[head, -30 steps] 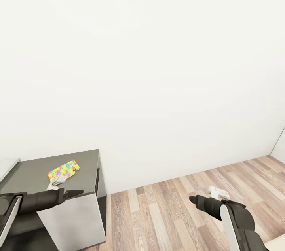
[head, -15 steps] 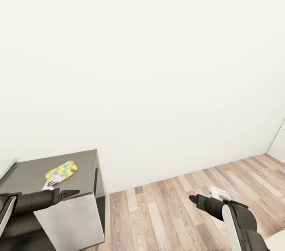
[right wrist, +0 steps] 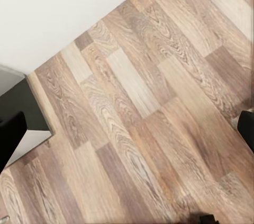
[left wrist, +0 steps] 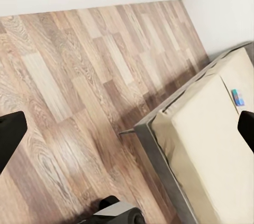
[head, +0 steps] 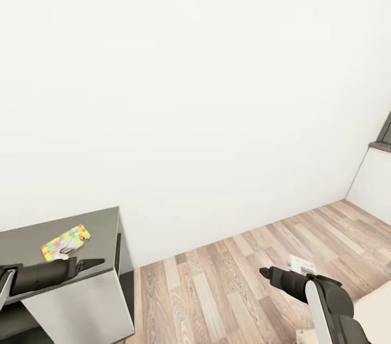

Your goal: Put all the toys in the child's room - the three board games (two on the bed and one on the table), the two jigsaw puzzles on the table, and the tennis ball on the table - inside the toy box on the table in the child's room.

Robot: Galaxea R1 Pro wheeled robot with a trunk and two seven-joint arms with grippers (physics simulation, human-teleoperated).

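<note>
A bedroom: cream-mattressed bed [left wrist: 211,144], wood-plank floor [head: 228,284], white walls [head: 195,89], a bright jigsaw puzzle [head: 65,241] on the desk [head: 32,241].

The right wrist camera looks down on a wood-plank floor [right wrist: 143,128], its boards running diagonally in mixed tan and brown tones. A white wall [right wrist: 58,7] meets the floor along the ten-to-twelve o'clock side. At nine o'clock a corner of the table's dark grey side section [right wrist: 21,99] juts in, with a pale face below it. The right gripper [right wrist: 127,128] has its two dark fingertips [right wrist: 9,136] at opposite edges of the picture, set wide apart, nothing between them but bare floor.
</note>
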